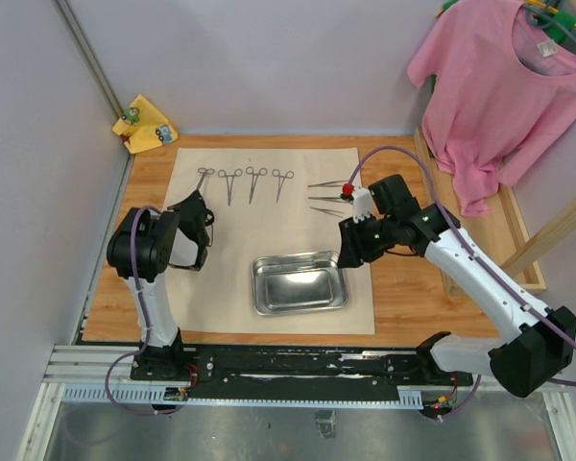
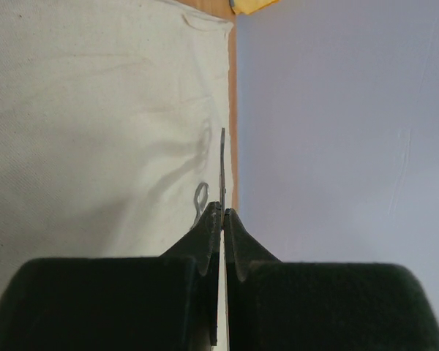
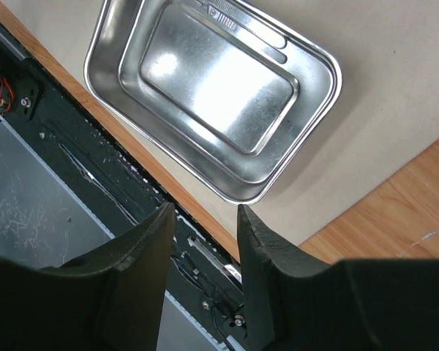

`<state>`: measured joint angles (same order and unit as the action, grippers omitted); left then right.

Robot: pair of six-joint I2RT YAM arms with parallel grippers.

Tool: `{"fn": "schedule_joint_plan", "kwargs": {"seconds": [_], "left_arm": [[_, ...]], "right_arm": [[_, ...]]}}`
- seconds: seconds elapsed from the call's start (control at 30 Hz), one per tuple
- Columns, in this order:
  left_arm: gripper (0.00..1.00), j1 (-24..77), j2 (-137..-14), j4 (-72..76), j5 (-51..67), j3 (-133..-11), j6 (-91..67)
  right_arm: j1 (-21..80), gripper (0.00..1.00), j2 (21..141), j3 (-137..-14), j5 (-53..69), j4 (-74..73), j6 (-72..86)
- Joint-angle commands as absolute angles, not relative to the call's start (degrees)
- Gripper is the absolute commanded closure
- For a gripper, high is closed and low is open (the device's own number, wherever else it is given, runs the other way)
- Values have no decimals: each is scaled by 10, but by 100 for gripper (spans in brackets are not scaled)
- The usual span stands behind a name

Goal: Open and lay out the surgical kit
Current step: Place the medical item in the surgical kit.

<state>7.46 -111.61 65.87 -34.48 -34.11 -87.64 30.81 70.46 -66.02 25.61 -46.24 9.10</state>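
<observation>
Top external view | left gripper pinching leftmost forceps, far-left corner of cloth wrap (likely squaring the row) | right gripper spread, empty, above tray's far-right corner, near wrap's right edge.

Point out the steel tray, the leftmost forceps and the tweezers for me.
steel tray [image 1: 300, 285], top view, bare floor of the tray
leftmost forceps [image 1: 203, 174], top view, its ring handles
tweezers [image 1: 324, 199], top view, shaft of the middle one
</observation>
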Motion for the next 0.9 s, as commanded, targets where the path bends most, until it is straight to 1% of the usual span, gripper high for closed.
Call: {"fn": "schedule_joint_plan", "kwargs": {"seconds": [0.0, 0.37, 0.87], "left_arm": [[100, 57, -1148, 660, -299, -367, -880], [100, 46, -1180, 668, -275, -376, -892], [100, 35, -1209, 716, -281, -374, -903]], "right_arm": [[299, 59, 711, -650, 276, -453, 97], [298, 61, 722, -642, 291, -445, 99], [299, 61, 728, -639, 299, -443, 98]]}}
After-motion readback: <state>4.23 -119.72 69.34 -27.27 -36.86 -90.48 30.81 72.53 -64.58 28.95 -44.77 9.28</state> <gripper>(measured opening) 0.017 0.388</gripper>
